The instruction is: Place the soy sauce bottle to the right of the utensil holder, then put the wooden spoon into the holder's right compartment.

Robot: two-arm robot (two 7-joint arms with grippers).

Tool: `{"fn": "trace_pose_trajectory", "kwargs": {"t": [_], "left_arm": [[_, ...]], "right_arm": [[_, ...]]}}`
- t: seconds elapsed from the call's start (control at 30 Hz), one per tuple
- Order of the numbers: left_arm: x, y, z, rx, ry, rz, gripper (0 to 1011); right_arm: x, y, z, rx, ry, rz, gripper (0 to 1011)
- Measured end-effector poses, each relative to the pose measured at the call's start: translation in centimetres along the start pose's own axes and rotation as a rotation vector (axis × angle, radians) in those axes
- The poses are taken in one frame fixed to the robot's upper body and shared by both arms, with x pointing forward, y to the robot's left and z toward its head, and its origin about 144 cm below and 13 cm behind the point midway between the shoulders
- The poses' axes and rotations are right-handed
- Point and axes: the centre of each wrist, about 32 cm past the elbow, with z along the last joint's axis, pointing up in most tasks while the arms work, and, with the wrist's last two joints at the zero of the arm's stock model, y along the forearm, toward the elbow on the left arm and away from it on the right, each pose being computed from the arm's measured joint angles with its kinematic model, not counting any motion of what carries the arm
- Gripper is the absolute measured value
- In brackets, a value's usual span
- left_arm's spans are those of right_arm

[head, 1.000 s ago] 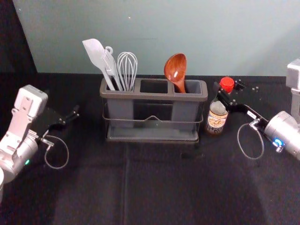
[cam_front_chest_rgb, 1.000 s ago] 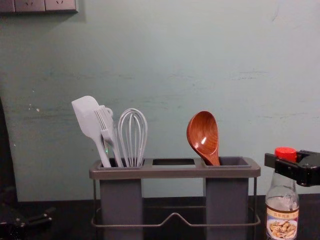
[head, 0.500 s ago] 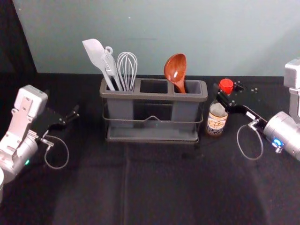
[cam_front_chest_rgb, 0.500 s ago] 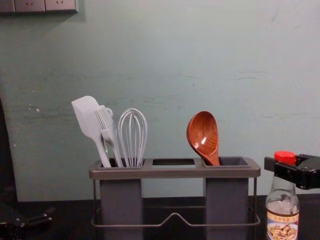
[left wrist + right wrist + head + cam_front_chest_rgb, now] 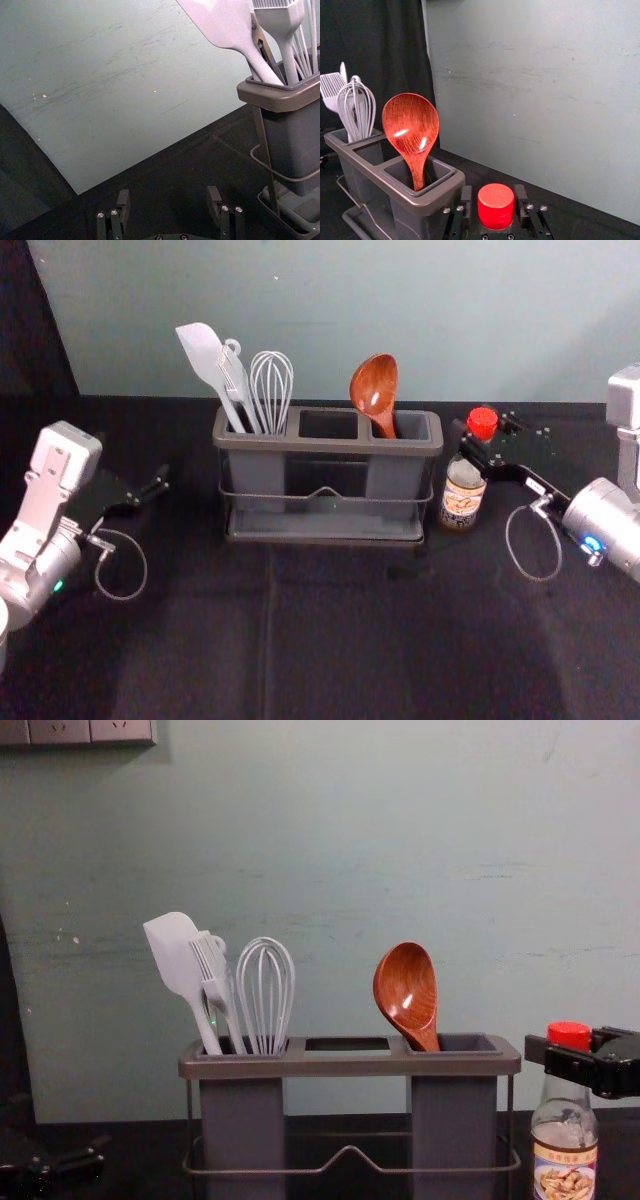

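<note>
Bottle [image 5: 461, 502] slightly lower now, in right gripper [image 5: 476, 440]

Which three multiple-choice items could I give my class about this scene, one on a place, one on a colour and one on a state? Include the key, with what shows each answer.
1. Where is the wooden spoon in the utensil holder?
A) left compartment
B) middle compartment
C) right compartment

2. What colour is the cap of the soy sauce bottle?
A) red
B) white
C) green

3. What state is the left end effector in?
A) shut on the whisk
B) open, holding nothing
C) shut on the bottle

Key:
1. C: the chest view shows its handle going in there.
2. A: the head view shows a red top.
3. B: the left wrist view shows its fingers wide apart, nothing between them.
</note>
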Motion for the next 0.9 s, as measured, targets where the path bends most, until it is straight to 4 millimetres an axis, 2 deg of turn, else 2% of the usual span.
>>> {"fn": "trace_pose_trajectory", "kwargs": {"t": [0.13, 0.17, 0.37, 0.4, 0.5, 0.6, 0.9], "left_arm": [[0.0, 0.0, 0.0, 0.0, 0.0, 0.0, 1005], [0.0, 0.0, 0.0, 0.0, 0.0, 0.0, 1005], [0.0, 0.0, 0.0, 0.0, 0.0, 0.0, 1005], [0.0, 0.0, 0.0, 0.0, 0.0, 0.0, 1005], [0.0, 0.0, 0.0, 0.0, 0.0, 0.0, 1005], [0.0, 0.0, 0.0, 0.0, 0.0, 0.0, 1005], [0.0, 0.0, 0.0, 0.0, 0.0, 0.0, 1004]], "right_arm": [[-0.01, -0.01, 0.0, 0.0, 0.0, 0.0, 609], [-0.01, -0.01, 0.0, 0.0, 0.0, 0.0, 671], [-0.02, 0.0, 0.01, 0.001, 0.0, 0.001, 816], [-0.02, 0.0, 0.01, 0.001, 0.0, 0.001, 879], [-0.02, 0.0, 0.01, 0.002, 0.0, 0.001, 958], [-0.02, 0.0, 0.01, 0.002, -0.001, 0.0, 1003], [-0.01, 0.0, 0.02, 0.002, -0.001, 0.001, 1002]]}}
